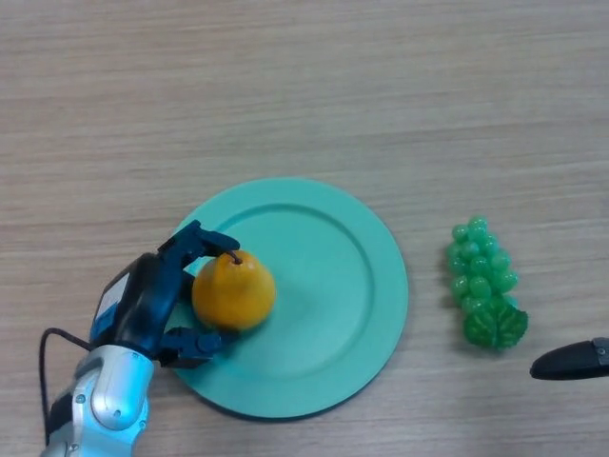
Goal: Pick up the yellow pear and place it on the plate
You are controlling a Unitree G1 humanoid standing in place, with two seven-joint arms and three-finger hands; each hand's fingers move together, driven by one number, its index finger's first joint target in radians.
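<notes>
The yellow pear stands upright over the left part of the teal plate, its stem pointing up. My left hand reaches in from the lower left and is curled round the pear, with fingers above it and the thumb below it. Whether the pear rests on the plate or hangs just over it cannot be told. Only a dark fingertip of my right hand shows at the right edge, low down and away from the plate.
A bunch of green grapes lies on the wooden table to the right of the plate, close above my right hand.
</notes>
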